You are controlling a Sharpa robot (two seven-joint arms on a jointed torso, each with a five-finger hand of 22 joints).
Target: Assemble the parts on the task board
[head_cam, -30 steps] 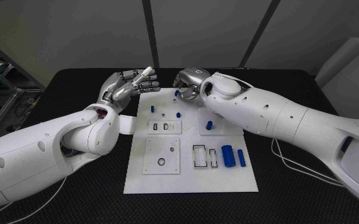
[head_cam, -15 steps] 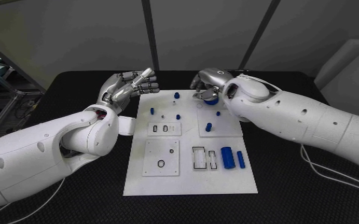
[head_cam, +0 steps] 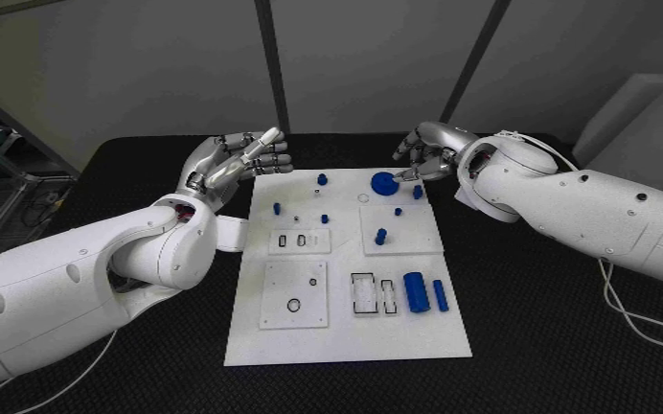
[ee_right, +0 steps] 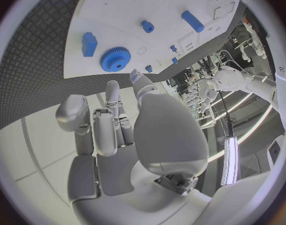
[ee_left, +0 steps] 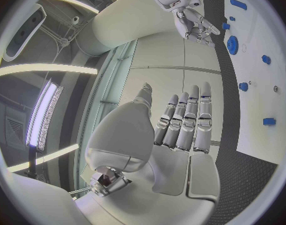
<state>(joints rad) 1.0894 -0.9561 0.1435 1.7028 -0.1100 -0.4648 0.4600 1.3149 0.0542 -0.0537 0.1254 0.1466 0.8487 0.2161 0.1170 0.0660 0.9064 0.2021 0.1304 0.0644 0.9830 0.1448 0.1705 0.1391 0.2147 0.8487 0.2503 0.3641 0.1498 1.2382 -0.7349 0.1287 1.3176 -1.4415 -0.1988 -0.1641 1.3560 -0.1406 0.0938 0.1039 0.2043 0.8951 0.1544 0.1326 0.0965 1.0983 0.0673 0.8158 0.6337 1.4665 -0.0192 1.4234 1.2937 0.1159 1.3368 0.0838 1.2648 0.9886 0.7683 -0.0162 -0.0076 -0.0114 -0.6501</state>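
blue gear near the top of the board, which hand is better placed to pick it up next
Probably the right hand: it hovers open just beside the blue gear. The left hand is held off the task board's far left edge.

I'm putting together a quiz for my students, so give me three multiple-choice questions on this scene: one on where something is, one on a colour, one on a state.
1. Where does the blue gear lie?
A. at the task board's far end, near the right robot hand
B. on the black table
C. at the board's near edge

2. What colour is the task board?
A. white
B. red
C. yellow

3. What is the left robot hand doing?
A. gripping the gear
B. holding nothing, fingers straight
C. pressing a part

Answers: 1 A, the gear sits on the plate's far end beside the right robot hand. 2 A, the plate is white. 3 B, the left wrist view shows bare straight fingers.
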